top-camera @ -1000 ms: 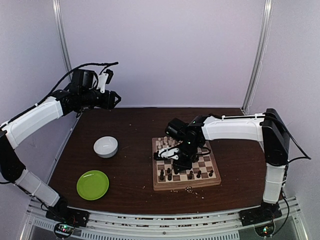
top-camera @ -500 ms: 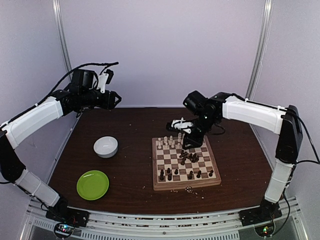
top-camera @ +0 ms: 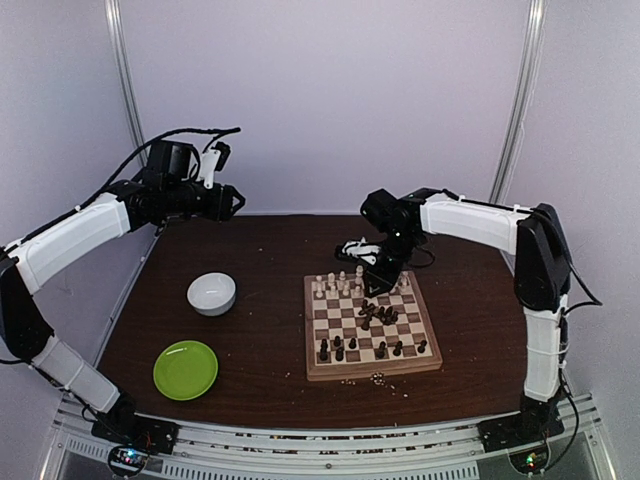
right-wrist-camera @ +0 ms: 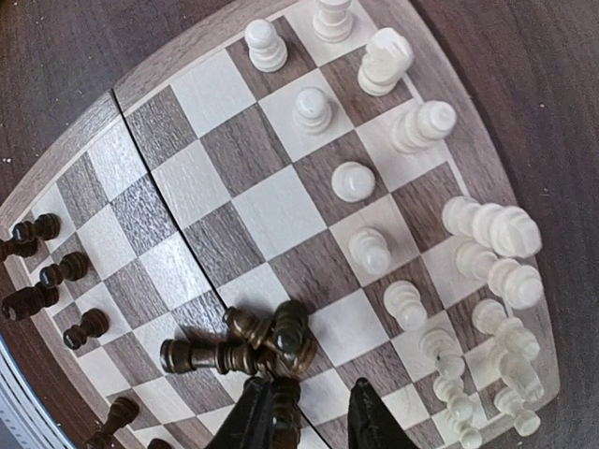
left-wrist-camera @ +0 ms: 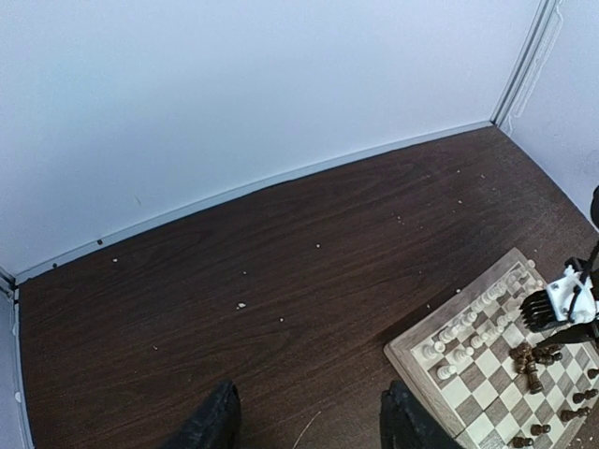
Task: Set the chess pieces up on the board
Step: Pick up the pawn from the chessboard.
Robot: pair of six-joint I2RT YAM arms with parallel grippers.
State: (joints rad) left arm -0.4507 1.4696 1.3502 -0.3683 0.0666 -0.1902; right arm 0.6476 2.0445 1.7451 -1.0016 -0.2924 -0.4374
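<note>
The board [top-camera: 312, 372] lies right of the table's centre, also showing in the right wrist view [right-wrist-camera: 140, 79] and the left wrist view [left-wrist-camera: 402, 354]. Cream chess pieces [top-camera: 340, 283] stand along its far side [right-wrist-camera: 487, 271]. Dark chess pieces [top-camera: 370, 350] stand along its near side, and a few lie in a heap [right-wrist-camera: 253, 341] mid-board. My right gripper [top-camera: 373, 275] hovers over the heap, jaws [right-wrist-camera: 309, 388] open. One dark piece [right-wrist-camera: 284, 413] lies below the jaws, clear of both fingers. My left gripper [top-camera: 225, 203] hangs open and empty high over the far-left table [left-wrist-camera: 309, 430].
A white bowl [top-camera: 212, 293] and a round green plate [top-camera: 186, 369] sit left of the board. Pale crumbs [top-camera: 380, 378] lie by the board's near edge and are scattered over the dark table [left-wrist-camera: 241, 305]. Walls close the back and sides.
My right arm rose from low over the board's left-middle and swung toward its far side, then settled slightly nearer. Its jaws widened. The left arm barely moved.
</note>
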